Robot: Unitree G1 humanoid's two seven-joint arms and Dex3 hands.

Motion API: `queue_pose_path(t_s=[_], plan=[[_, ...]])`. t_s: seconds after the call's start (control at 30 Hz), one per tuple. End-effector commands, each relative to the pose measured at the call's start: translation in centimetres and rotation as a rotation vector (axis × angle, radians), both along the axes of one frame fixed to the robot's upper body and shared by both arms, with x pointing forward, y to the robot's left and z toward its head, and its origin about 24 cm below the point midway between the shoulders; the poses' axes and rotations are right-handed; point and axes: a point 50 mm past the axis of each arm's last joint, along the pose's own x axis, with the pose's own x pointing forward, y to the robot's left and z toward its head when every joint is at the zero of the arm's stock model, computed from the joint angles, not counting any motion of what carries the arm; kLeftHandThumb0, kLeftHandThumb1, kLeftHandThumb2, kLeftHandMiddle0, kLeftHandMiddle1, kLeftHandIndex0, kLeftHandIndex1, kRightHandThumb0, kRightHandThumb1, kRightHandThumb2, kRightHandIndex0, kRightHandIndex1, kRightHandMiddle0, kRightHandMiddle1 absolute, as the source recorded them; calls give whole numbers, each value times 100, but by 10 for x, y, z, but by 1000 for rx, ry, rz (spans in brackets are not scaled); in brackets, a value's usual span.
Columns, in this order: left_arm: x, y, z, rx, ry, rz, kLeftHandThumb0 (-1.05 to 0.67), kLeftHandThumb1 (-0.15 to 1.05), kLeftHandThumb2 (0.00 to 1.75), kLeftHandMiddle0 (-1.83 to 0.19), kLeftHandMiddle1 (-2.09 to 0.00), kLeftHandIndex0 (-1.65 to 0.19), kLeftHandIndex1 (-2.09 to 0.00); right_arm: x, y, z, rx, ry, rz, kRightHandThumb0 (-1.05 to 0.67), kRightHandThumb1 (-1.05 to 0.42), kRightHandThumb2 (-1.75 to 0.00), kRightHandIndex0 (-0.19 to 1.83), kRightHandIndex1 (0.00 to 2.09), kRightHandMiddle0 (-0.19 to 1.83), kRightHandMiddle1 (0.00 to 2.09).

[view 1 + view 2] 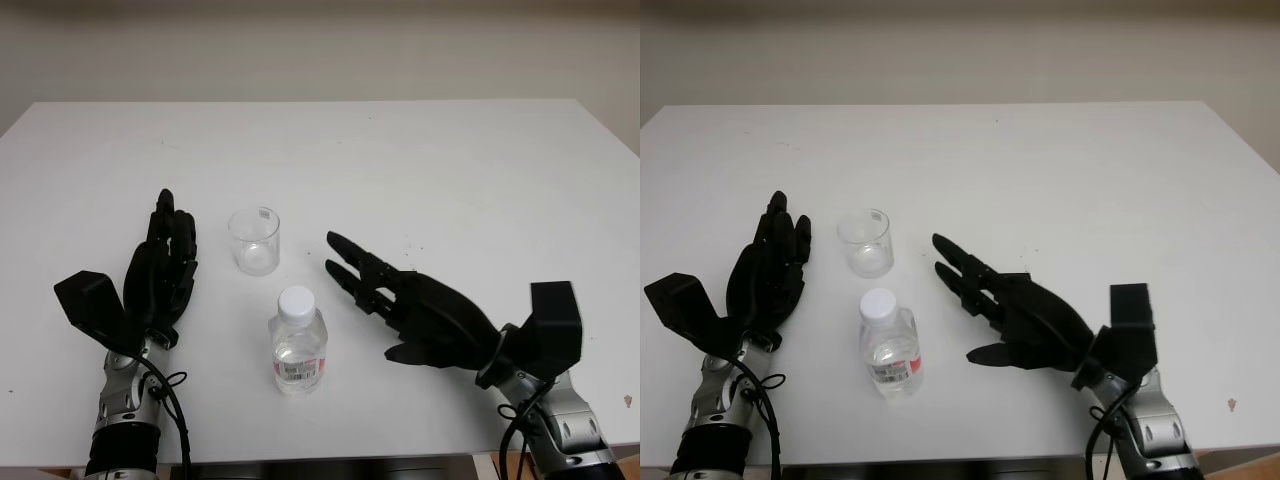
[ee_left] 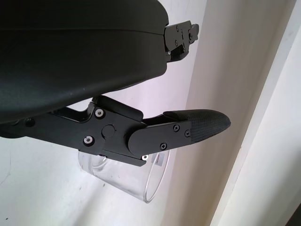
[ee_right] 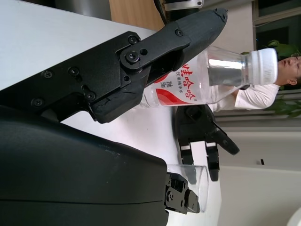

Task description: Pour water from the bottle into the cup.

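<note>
The bottle [image 1: 298,341] is standing upright on the white surface [image 1: 420,170], its white cap on and clear water showing above a red-and-white label, and it is sitting between the two hands, close to the right one. The right hand [image 1: 415,308] is hovering low over the surface beside the bottle, open and holding nothing; its fingers [image 1: 352,262] are pointing past the bottle's cap side toward the cup [image 1: 254,240], with the thumb lying nearer the bottle's lower body but apart from it. In the right wrist view the bottle [image 3: 207,77] is lying across the frame just beyond one black finger, with the finger covering part of the plastic. The left hand [image 1: 162,272] is also open and gripping nothing, its fingers [image 1: 172,230] extending forward alongside the cup without touching it. The cup is a short clear tumbler, standing upright just off the tips of the left fingers and a little ahead of the right fingers, near the bottle but apart from it. In the left wrist view the cup [image 2: 136,181] is showing just behind one finger pad, its rim clear of the hand. The cup looks empty.
</note>
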Motion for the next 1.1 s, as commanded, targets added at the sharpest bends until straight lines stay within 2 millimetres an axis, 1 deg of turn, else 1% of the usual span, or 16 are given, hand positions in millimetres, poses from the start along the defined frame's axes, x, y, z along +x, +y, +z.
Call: queue_pose_path(t_s=[0.0,0.37,0.77,1.07], plan=[[-8,-2,-15,-11,66,2,-69,105,53,16,-5,18,-5,5,6,5,5,-30,13,-99,-88,-5,-19,0,-19,0],[-5,-2,-14,-18,64,6,-68,105,53,15,-5,18,-5,13,17,8,-18,-68,60,-98,-88,-5,-18,3,-18,3],[-4,-3,-14,-18,54,10,-69,105,53,14,-6,18,-5,20,18,16,-73,-102,152,-96,-86,-5,-17,6,-19,3],[-4,-3,-16,-15,52,16,-70,105,53,14,-6,18,-5,21,25,13,-60,-97,192,-99,-87,-6,-17,5,-18,5]])
